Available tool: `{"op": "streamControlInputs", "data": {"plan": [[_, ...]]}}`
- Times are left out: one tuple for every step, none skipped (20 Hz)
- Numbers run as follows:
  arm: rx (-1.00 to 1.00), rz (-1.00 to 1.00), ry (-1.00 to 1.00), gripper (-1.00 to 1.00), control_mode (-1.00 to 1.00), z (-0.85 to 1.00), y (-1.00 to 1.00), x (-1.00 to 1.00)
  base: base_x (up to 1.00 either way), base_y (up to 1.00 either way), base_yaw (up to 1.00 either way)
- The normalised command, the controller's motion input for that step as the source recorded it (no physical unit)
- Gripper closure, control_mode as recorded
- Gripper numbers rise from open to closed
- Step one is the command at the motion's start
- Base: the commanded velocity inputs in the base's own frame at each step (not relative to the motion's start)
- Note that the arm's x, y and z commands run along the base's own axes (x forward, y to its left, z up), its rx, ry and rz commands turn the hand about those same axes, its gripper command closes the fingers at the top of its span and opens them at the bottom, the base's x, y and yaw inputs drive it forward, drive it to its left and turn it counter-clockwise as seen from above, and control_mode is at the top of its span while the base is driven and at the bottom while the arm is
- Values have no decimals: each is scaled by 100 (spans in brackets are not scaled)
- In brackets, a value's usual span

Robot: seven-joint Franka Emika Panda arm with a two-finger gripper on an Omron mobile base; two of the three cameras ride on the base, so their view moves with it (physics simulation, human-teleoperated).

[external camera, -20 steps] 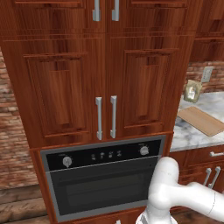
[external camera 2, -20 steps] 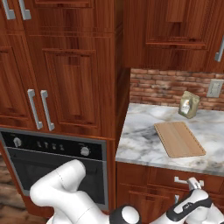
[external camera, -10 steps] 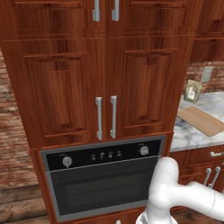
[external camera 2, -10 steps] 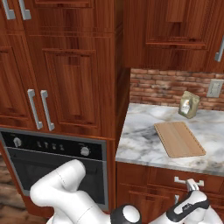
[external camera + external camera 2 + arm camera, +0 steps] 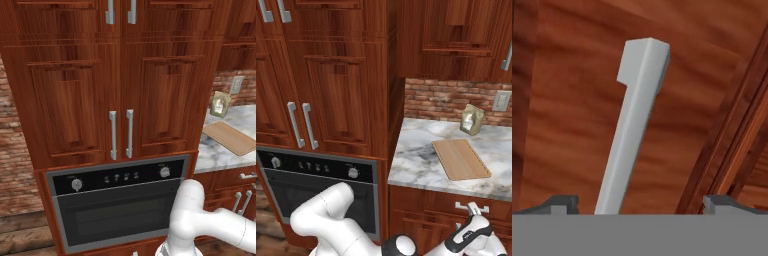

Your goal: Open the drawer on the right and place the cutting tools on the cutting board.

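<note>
Tall cabinet doors [image 5: 120,85]: reddish-brown panelled wood with paired vertical silver handles, the largest surface in both base views, standing above the oven.

Oven [image 5: 117,205]: built-in, black glass door, dark control strip with two silver knobs, set directly beneath the tall doors.

Robot arm [image 5: 331,225]: white with dark joints, folded low in front of the oven and reaching right toward the lower cabinets under the counter.

Marble countertop [image 5: 421,162]: grey-white, right of the tall cabinet, backed by a brick wall [image 5: 441,102] with a wall socket [image 5: 501,101].

Cutting board [image 5: 460,158]: flat, light tan wood, lying on the countertop at a slight angle, bare on top. A small tan packet [image 5: 471,119] stands upright behind it, near the brick, apart from the board.

Drawer [image 5: 456,202]: shallow reddish-brown front just under the countertop edge, closed flush; its short horizontal silver handle [image 5: 472,207] sits toward the right.

Gripper [image 5: 639,202]: at the drawer front, fingers spread wide apart, one dark fingertip [image 5: 559,204] on each side of the silver handle bar in the hand view. The bar runs between them with visible gaps on both sides; nothing is clamped.

Cutting tools: not visible, the drawer being closed.
</note>
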Motion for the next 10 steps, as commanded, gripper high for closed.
{"op": "streamControlInputs", "data": {"plan": [[0,0,-12,-100,-100,-46,0,6,0,0,0],[0,0,-12,-100,-100,-53,0,7,0,0,0],[0,0,-12,-100,-100,-54,0,7,0,0,0],[0,0,-13,-100,-100,-60,0,6,0,0,0],[0,0,-13,-100,-100,-60,0,6,0,0,0],[0,0,-13,-100,-100,-59,0,7,0,0,0],[1,0,-13,-100,-100,-57,0,11,0,0,0],[1,0,-12,-100,-100,-57,0,14,0,0,0],[1,0,-12,-100,-100,-56,0,18,0,0,0],[1,0,-11,-100,-100,-54,0,20,0,0,0]]}}
